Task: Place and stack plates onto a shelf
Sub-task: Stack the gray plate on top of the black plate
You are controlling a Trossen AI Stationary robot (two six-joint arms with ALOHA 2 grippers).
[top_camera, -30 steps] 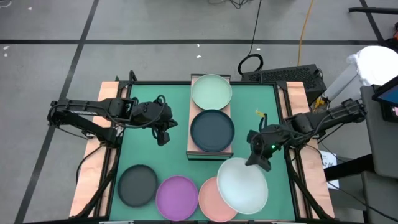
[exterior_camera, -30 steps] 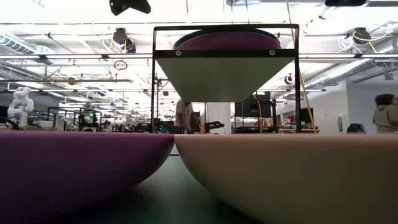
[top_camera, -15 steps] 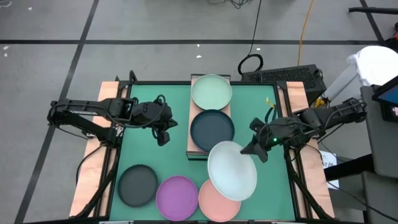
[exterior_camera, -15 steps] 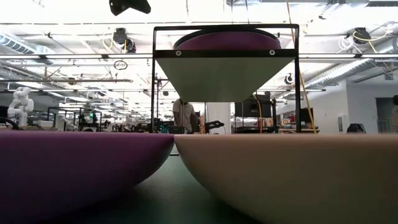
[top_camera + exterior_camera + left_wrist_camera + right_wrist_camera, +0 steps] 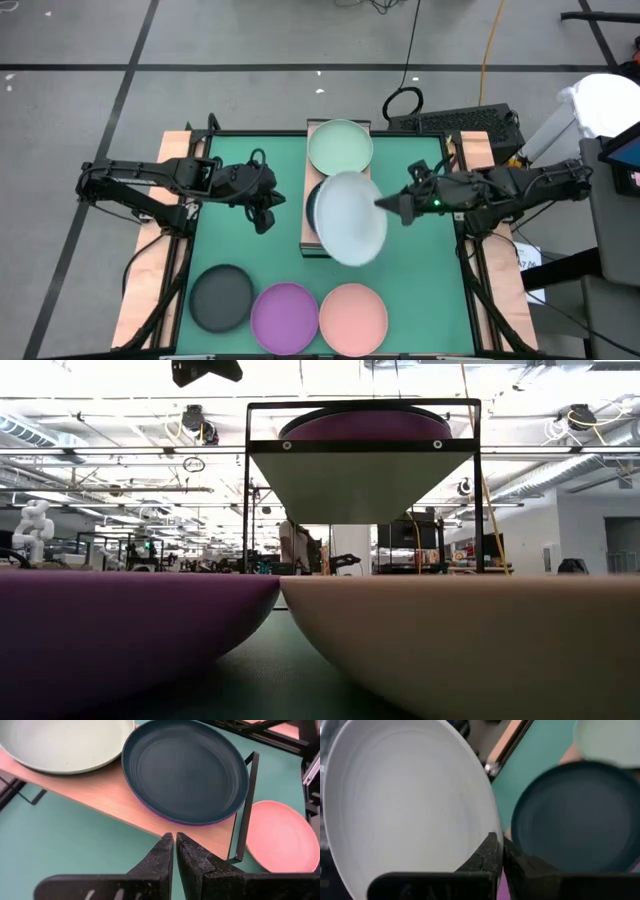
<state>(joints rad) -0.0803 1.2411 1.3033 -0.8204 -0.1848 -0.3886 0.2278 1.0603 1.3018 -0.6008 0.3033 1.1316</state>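
Six plates show from above: the whitish-blue plate [image 5: 349, 230] hangs over the wooden shelf [image 5: 306, 233], pinched at its rim by the right gripper [image 5: 392, 205], and hides most of the dark plate [image 5: 313, 205] on the shelf. The pale green plate [image 5: 340, 146] fills the shelf's far half. On the green mat [image 5: 230, 238] sit a grey plate [image 5: 221, 297], a purple plate [image 5: 284, 317] and a pink plate [image 5: 353, 319] in a row. The left gripper [image 5: 262, 213] waits over the mat beside the shelf.

Judging by this, the carried plate wants levelling and centring over the dark one before release, or it could slide off the stack.

Low view: purple and pink plates fill the foreground, with a black metal frame [image 5: 247, 480] around the shelf behind them and a big bright workshop beyond.

Left wrist view: its jaws are pressed together on nothing, facing the dark plate, which has a sliver of purple under its edge.

Right wrist view: jaws nip the pale plate's rim, with the dark plate just past it.
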